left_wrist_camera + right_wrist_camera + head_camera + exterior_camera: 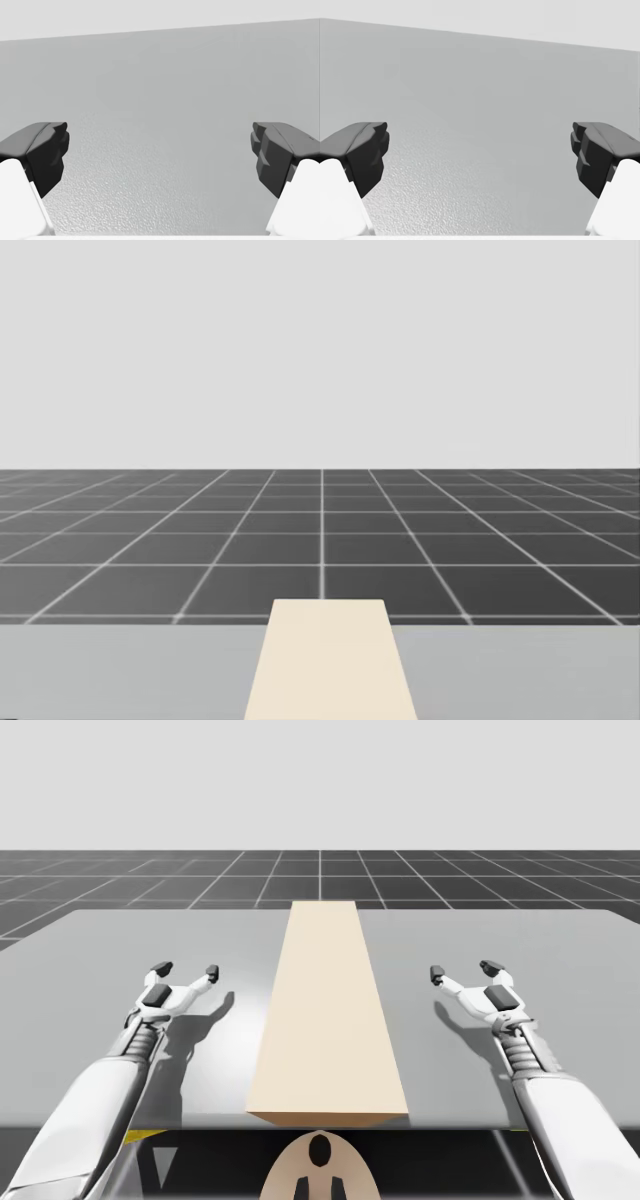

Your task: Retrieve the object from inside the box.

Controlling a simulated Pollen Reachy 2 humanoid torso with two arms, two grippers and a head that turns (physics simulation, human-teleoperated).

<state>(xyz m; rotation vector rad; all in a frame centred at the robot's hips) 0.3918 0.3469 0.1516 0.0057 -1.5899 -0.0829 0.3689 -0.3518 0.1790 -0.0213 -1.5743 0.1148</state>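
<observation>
A long beige box [327, 1010] lies down the middle of the grey table [100, 980], its top face shut; whatever it holds is hidden. Its far end [328, 660] shows in the head view. My left gripper [186, 970] hovers open over the table to the left of the box, with nothing between its fingers. My right gripper [463, 971] stands open to the right of the box, about the same distance away. In each wrist view the gripper [160, 155] [480, 155] has its dark fingertips wide apart over bare table.
The grey table [120, 670] ends at a far edge, with a dark gridded floor [320, 540] beyond it. Bare tabletop lies on both sides of the box.
</observation>
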